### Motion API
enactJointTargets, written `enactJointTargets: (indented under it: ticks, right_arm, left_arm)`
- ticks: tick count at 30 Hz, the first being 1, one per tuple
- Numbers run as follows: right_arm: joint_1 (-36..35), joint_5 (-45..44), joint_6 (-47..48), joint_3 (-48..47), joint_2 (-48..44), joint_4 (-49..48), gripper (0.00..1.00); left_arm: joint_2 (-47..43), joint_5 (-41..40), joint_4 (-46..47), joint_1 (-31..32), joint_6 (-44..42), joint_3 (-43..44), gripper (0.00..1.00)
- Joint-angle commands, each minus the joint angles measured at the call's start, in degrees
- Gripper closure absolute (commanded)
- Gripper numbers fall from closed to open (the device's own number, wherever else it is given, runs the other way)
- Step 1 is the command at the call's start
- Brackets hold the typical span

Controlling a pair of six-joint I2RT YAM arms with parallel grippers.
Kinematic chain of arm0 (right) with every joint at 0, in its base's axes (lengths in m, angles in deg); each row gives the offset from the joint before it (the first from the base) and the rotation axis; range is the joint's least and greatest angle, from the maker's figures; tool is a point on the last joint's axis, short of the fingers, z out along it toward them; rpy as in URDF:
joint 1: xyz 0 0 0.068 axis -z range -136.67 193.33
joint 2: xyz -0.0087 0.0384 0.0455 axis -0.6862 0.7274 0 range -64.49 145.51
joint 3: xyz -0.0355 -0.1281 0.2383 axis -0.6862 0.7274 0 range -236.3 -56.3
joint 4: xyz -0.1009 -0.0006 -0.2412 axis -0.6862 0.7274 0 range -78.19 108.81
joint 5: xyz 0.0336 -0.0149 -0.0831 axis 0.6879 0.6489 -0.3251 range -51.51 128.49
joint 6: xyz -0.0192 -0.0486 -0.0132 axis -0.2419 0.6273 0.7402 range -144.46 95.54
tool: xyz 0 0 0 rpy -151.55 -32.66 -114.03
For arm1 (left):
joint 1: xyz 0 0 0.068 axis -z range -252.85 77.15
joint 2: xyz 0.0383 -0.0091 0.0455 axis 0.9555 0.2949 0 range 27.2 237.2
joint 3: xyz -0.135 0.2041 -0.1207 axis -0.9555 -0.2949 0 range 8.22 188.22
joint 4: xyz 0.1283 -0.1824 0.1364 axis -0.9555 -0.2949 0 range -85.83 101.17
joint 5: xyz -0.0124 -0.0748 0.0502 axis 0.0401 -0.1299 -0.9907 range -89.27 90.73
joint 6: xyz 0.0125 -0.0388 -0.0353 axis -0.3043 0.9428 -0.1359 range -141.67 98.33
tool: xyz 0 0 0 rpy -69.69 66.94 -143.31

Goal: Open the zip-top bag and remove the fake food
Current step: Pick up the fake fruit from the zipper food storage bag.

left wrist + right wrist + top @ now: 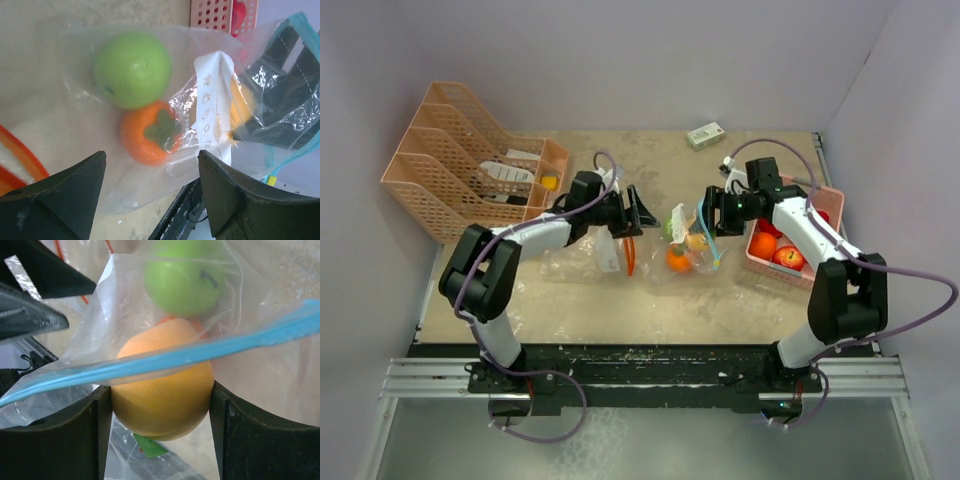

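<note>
1. Bag [685, 248]: clear zip-top, lying on table [620, 300] between the two end effectors, fake fruit inside.
2. Left end effector [638, 212]: fingers [60, 200] wide apart, nothing clamped. Loose bag film lies across the gap, not pinched.
3. Just ahead of left end effector, inside bag: green apple [131, 69] farther out, orange fruit [150, 132] with green calyx nearer, the two touching. White label [215, 107] on bag sits just right of them.
4. Right end effector [160, 390]: closed on yellow-orange fruit [160, 395]. Both of its fingers [50, 440] touch the fruit's sides and the fruit fills the gap.
5. Blue zip strip [175, 360] crosses the held fruit just ahead of the right fingertips, tilted up to the right. Cannot tell if film sits between pads and fruit.
6. From right end effector, green apple is beyond the held fruit, with a sliver of orange fruit between them.
7. End effectors face each other across bag, near but apart.
8. Pink basket [775, 270] sits just beside right end effector on its outer side, under the right arm. It holds red apples [788, 257] and an orange [763, 243].
9. Second clear bag [582, 258] with orange-red trim lies just beside left end effector. Peach file rack [450, 170] is well apart on its outer side. Small box [705, 134] is at far table edge.
</note>
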Motion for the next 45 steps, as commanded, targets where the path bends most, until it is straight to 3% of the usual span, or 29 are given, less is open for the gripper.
enactJointTargets:
  ticks: [1,7,11,20,28,34,38,45]
  right_arm:
    - [0.05,-2.34,1.77,0.86,-0.03,-1.98,0.71]
    - [0.14,-3.91,2.12,1.60,1.65,-2.40,0.71]
    - [0.14,-3.93,2.01,1.20,1.97,-2.60,0.71]
    - [0.14,-2.35,1.45,0.01,0.50,-1.91,0.72]
    - [1.04,-5.42,0.98,-2.96,-2.99,1.92,0.75]
    - [8.62,3.68,-2.97,-5.36,-6.63,0.92,0.78]
    - [12.51,4.25,-5.23,-9.31,-8.97,1.11,0.79]
    - [14.78,-5.58,-10.29,-10.21,-12.45,-2.48,0.78]
  left_arm:
    - [1.48,0.98,4.79,4.80,1.77,-0.58,0.23]
    - [3.24,2.43,9.85,9.34,2.38,0.18,0.13]
    - [4.58,3.31,9.12,10.02,1.59,1.07,0.24]
    - [7.05,3.22,9.29,10.32,2.02,2.39,1.00]
    - [7.36,2.30,9.04,8.64,2.67,2.66,1.00]
    - [6.55,2.01,9.29,7.06,2.77,0.56,1.00]
    - [6.56,1.62,8.81,6.81,2.49,0.08,1.00]
    - [6.00,0.86,7.92,6.76,2.27,0.03,1.00]
